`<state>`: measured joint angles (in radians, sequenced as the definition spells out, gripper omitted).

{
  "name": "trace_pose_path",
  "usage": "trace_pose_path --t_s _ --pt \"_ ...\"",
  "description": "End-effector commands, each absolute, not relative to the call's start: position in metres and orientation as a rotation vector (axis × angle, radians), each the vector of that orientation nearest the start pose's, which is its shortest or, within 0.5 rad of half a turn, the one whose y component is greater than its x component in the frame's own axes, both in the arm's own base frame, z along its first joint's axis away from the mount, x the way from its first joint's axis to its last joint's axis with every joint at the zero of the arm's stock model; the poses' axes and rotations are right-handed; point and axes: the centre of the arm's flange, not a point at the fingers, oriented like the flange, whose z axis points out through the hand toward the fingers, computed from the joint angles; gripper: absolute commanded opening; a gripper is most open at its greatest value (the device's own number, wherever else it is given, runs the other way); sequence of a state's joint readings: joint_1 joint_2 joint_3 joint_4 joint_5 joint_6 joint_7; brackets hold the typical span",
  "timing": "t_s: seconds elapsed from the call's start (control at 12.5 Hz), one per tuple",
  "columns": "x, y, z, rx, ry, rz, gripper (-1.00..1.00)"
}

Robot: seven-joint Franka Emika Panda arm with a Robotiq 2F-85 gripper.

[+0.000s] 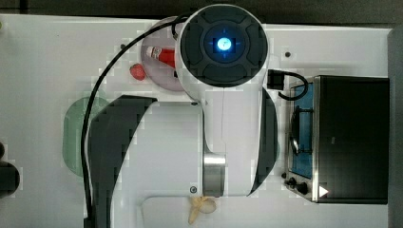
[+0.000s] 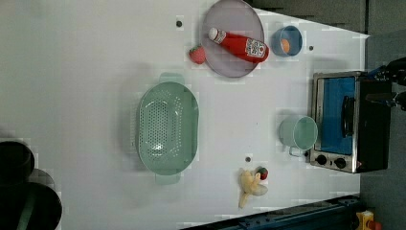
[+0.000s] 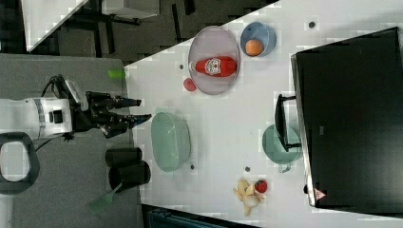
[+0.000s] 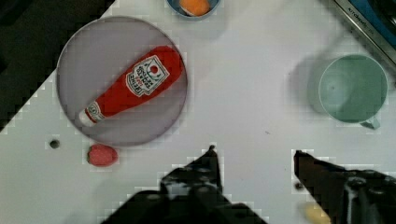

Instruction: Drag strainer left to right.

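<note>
Right view, left to right: gripper [image 3: 135, 109], fingers spread, empty, beside the table edge and apart from the strainer [image 3: 170, 141]; strainer resting on the white table [image 3: 223, 118] near the table's left edge; red ketchup bottle [image 3: 214, 66] lying on grey plate [image 3: 204, 88]; mint mug [image 3: 278, 145] before black oven [image 3: 351, 118].

Arm's on the move up high, gripper wide open, nothing in it.

In the right view the gripper [image 3: 138, 109] sticks out sideways from the white wrist, black fingers [image 3: 128, 102] spread apart, tips just short of the strainer [image 3: 170, 141] rim and not touching it. The wrist view has both fingers well apart with bare table between them. From the top view the white arm body [image 1: 223, 95] hangs over the middle of the table, covering part of the strainer.
</note>
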<state>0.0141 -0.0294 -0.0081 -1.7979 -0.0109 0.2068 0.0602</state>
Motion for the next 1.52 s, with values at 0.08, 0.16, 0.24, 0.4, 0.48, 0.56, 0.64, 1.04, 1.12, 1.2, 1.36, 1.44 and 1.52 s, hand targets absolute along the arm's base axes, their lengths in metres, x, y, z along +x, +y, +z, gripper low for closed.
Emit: trace_pose_path --t_s 0.08,0.16,0.24,0.4,0.48,0.56,0.64,1.04,1.12,1.2,1.36,1.44,1.52 --pt "0.416 -0.003 0.609 -2.870 1.353 0.004 0.59" --pt "0.417 0.000 0.609 -2.873 1.344 -0.002 0.81" --pt "0.418 0.007 0.609 -2.884 1.324 -0.009 0.99" --pt "0.423 0.044 0.604 -2.915 1.224 -0.020 1.00" --pt "0.427 0.071 0.598 -2.940 1.157 -0.030 1.00" --pt "0.432 0.098 0.590 -2.968 1.105 -0.046 1.00" --pt "0.436 0.125 0.577 -2.988 1.086 -0.052 1.00" --pt "0.445 0.255 0.479 -2.878 1.428 0.003 1.00" --pt "0.445 0.275 0.455 -2.823 1.528 0.031 1.00" --pt "0.446 0.292 0.430 -2.767 1.624 0.059 1.00" --pt "0.448 0.314 0.383 -2.630 1.822 0.114 1.00" --pt "0.450 0.320 0.360 -2.552 1.913 0.147 1.00" --pt "0.453 0.323 0.339 -2.481 1.993 0.177 1.00"
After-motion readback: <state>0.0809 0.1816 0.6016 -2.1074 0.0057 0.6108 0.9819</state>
